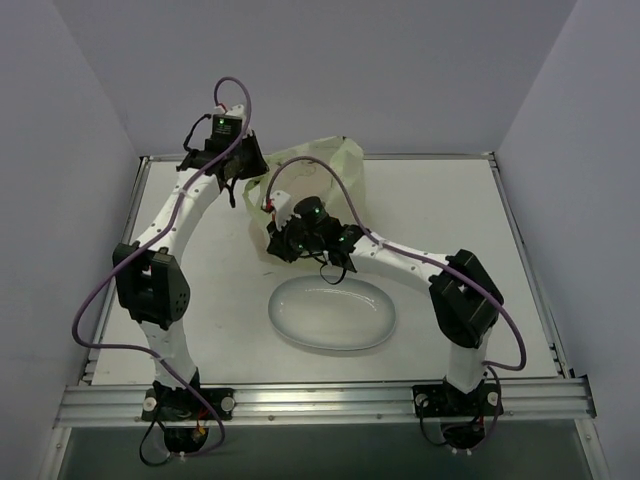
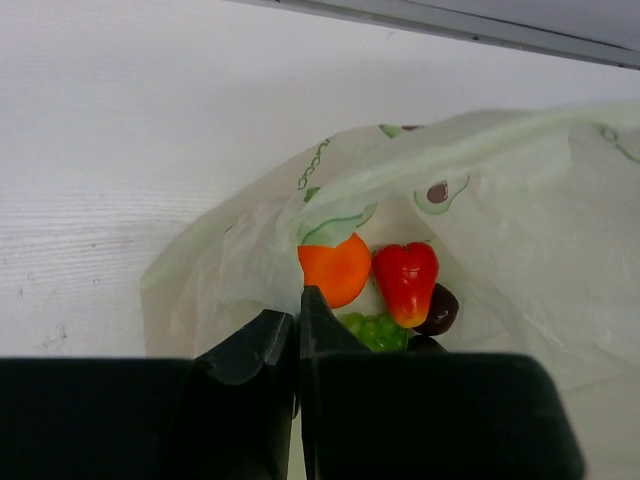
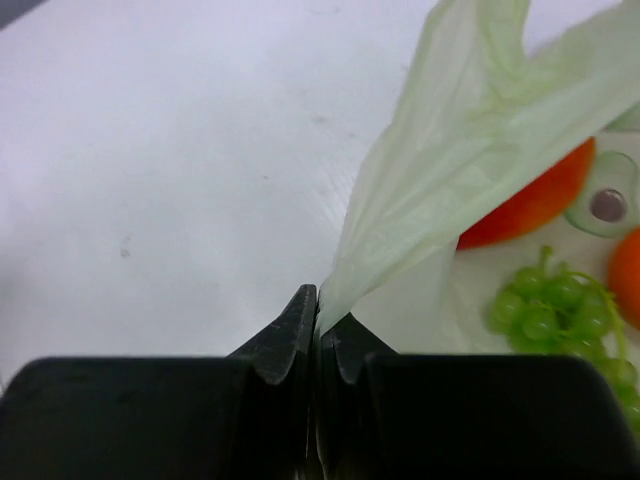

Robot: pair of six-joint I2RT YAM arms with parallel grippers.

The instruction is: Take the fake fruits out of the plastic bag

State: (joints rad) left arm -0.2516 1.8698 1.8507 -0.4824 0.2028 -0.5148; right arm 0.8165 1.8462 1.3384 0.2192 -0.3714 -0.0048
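Both arms reach to the far middle of the surface (image 1: pixel 450 220), where the plastic bag (image 1: pixel 340 160) sits bunched and partly lifted between them. The right claw (image 3: pixel 318 305) is fully closed, with a pleated fold of the bag's thin film nipped between its tips. The film fans up and to the right from that pinch. The left claw (image 2: pixel 298 318) is closed tight too, at the bag's left edge. The film runs right down to its tips, so I judge it has hold of the rim there, though the pinch itself is hidden.

The fake fruits I can see are inside the bag. From the left claw they lie straight ahead, just past the tips: a round orange (image 2: pixel 335 268), a red strawberry-like piece (image 2: pixel 405 282), a dark maroon ball (image 2: pixel 441 310), and the grape bunch (image 2: pixel 378 330) nearest the fingers. From the right claw the bunch lies off to the right, its length running on a slant, with an orange piece (image 3: pixel 530 205) beyond it under the film.

With both claws occupied, I'd say the coming move turns on the bag rather than on any one fruit: drawing the two held edges apart or tipping it. The right arm is the nearer to the pile.

A white oval plate (image 1: pixel 333 315) lies on the near side of the bag. Plain pale walls close in the surface, and a metal rail (image 1: pixel 330 400) runs along the near edge.
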